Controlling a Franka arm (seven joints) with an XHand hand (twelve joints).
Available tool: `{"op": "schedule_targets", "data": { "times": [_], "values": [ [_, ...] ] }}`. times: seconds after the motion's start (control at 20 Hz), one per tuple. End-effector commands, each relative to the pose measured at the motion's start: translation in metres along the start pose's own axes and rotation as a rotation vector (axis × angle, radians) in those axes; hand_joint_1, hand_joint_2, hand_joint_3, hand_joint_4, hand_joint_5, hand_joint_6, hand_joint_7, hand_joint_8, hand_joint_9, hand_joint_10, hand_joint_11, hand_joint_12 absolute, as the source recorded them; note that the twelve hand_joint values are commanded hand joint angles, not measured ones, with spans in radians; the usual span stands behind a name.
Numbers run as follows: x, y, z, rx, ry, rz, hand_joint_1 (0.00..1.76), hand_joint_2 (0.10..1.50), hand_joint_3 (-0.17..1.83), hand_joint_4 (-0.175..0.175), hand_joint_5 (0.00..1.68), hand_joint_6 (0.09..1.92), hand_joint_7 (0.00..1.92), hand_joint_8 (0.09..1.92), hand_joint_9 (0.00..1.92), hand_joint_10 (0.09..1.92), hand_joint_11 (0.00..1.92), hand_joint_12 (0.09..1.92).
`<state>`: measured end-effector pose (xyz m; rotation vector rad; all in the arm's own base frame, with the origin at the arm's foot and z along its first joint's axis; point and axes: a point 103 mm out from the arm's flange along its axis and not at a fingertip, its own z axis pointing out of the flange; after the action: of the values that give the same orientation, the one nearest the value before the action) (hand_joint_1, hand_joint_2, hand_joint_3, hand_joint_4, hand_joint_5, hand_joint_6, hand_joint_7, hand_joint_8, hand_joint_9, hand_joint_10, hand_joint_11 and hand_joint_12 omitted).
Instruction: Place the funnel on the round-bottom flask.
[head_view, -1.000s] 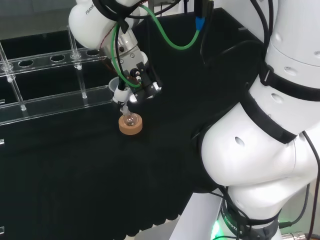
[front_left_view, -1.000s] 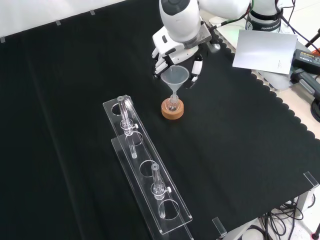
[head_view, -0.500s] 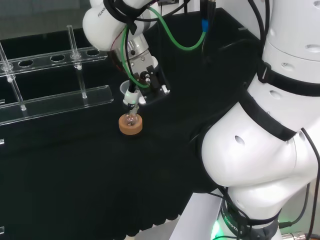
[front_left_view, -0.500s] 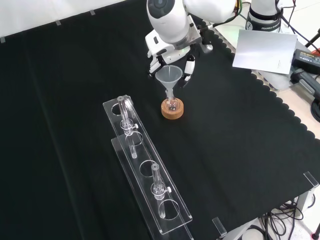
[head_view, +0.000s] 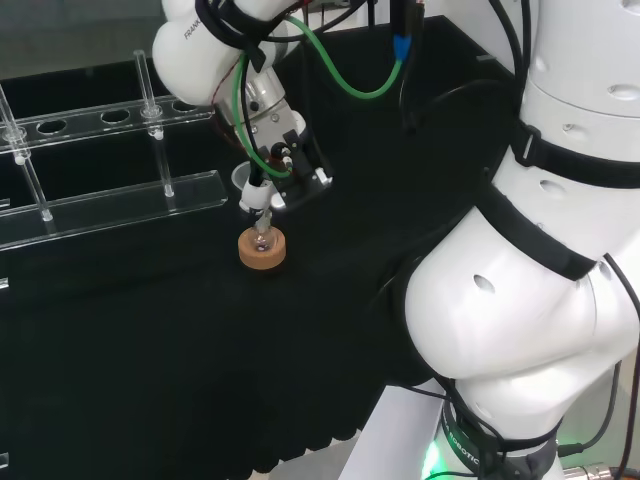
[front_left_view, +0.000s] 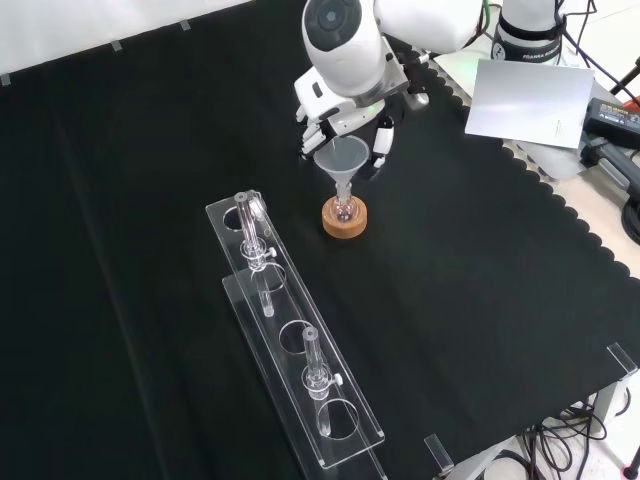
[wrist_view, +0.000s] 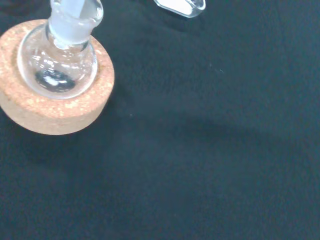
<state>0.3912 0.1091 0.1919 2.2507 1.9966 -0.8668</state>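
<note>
Two views split the detail: the wrist view showed the round-bottom flask (wrist_view: 58, 62) seated in its cork ring (wrist_view: 55, 107), while the front view showed the funnel (front_left_view: 342, 160) with its stem in the flask's neck, just below the hand (front_left_view: 345, 117), whose fingers curled round its rim.

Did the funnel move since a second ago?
Yes, a little. In the front view the funnel sits lower and a bit left above the cork ring, which stayed put; its stem reaches into the flask.
</note>
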Motion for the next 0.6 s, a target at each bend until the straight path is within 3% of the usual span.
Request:
{"op": "schedule_targets", "data": {
  "times": [0.05,0.6],
  "values": [
    [0.0061,-0.0023,-0.0016,0.006,-0.028,-0.002,0.78,0.74,0.54,-0.049,0.71,0.8,0.75,0.85,1.06,0.54,0.75,1.23],
    [0.0066,-0.0018,0.0023,0.029,-0.035,0.002,0.77,0.73,0.54,-0.07,0.54,0.78,0.66,0.85,0.99,0.55,0.72,1.24]
  ]
}}
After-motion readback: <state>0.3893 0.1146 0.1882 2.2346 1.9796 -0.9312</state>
